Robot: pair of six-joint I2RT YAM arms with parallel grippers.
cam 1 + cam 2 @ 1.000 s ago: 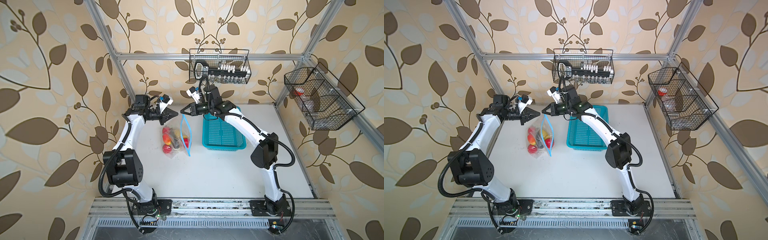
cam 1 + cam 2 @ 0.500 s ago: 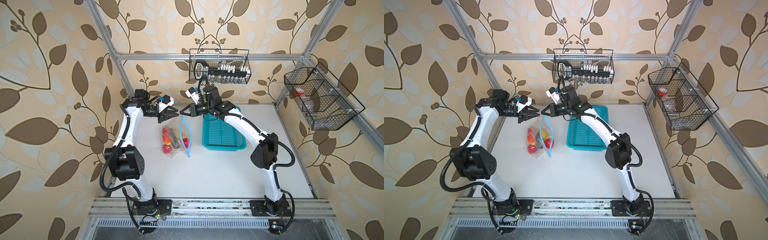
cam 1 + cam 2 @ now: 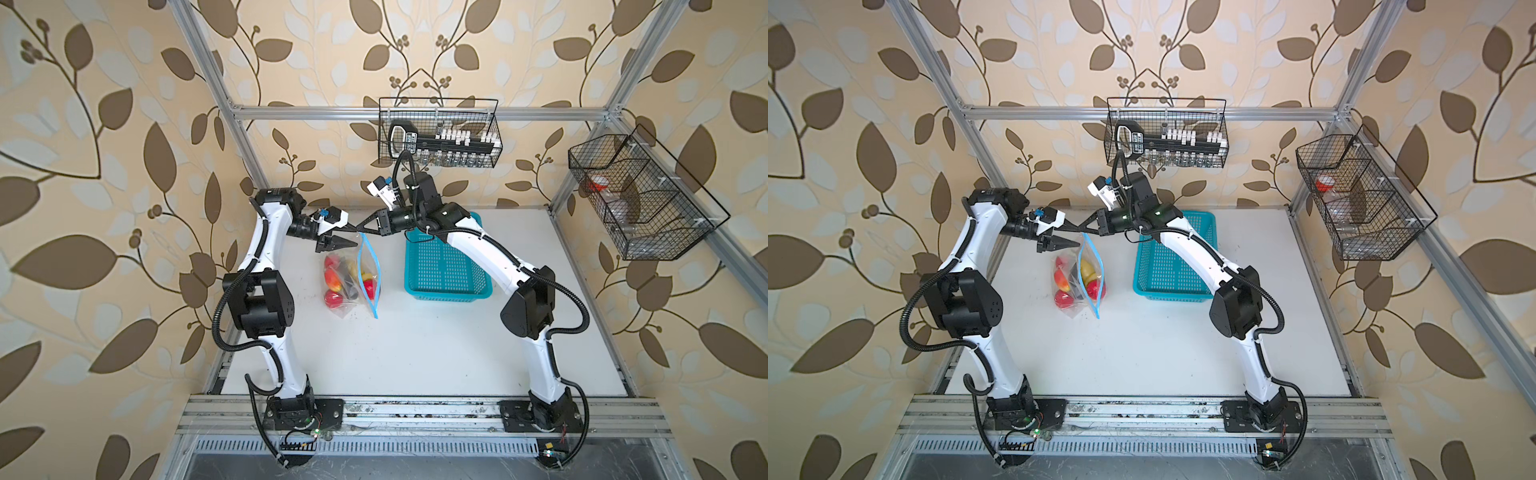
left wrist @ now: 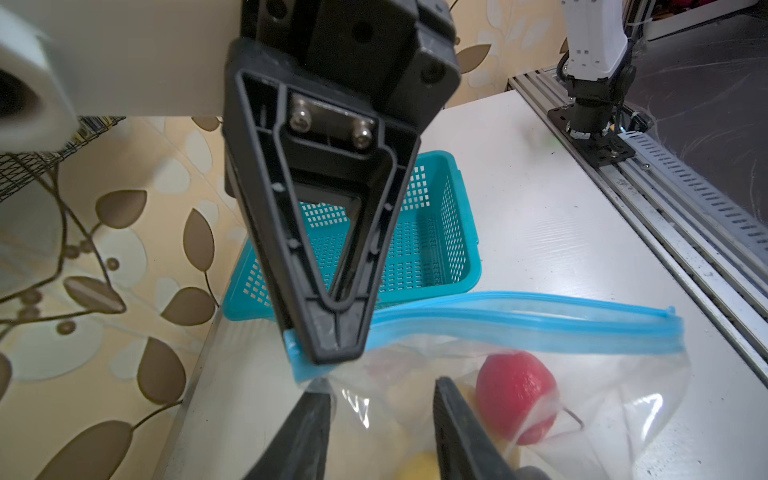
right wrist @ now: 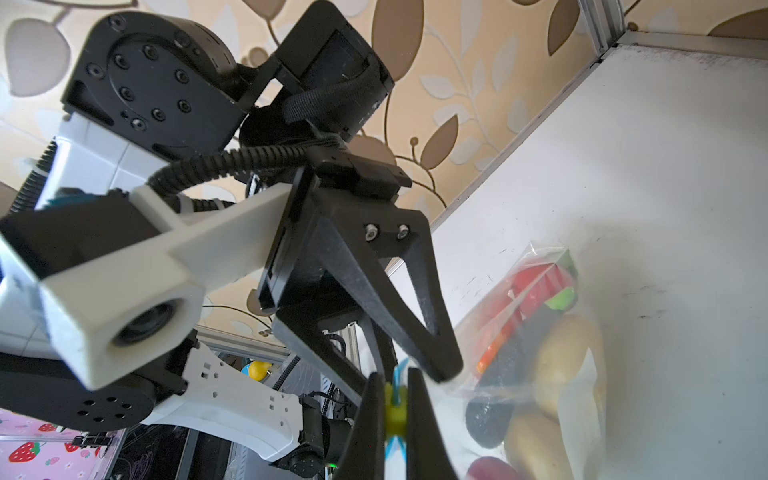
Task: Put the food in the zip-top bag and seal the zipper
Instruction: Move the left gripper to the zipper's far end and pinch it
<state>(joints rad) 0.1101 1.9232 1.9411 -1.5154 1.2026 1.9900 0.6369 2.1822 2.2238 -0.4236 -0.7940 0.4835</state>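
The white worktop (image 3: 415, 353) fills the frame of the cell, and both arms reach over its far side until their tips nearly meet. Right of the middle sits a turquoise perforated basket (image 3: 446, 266), and I see nothing inside it.

Just to its left, apart from it, lies the clear zip-top bag (image 3: 351, 278). Its body rests on the worktop and its far corner is drawn up to the arms. All the food (image 3: 1075, 278) that I can see is inside the bag: red tomatoes (image 3: 332, 297), a yellow-brown potato (image 5: 569, 353), a dark eggplant (image 5: 498, 395) and a bit of green.

The left gripper (image 3: 354, 236) hovers at that raised corner with its fingers (image 4: 457, 428) partly apart. Bag film shows between them, but I can't tell whether they touch it.

The right gripper (image 3: 359, 229) comes in from the other side, fingers pressed together on the end of the zipper (image 4: 540, 320). That light-blue strip runs along the bag's basket-side edge, and in both top views its two lines bow apart in the middle.

Smallest of all, the yellowish slider tab (image 5: 395, 409) is pinched between the right fingers.
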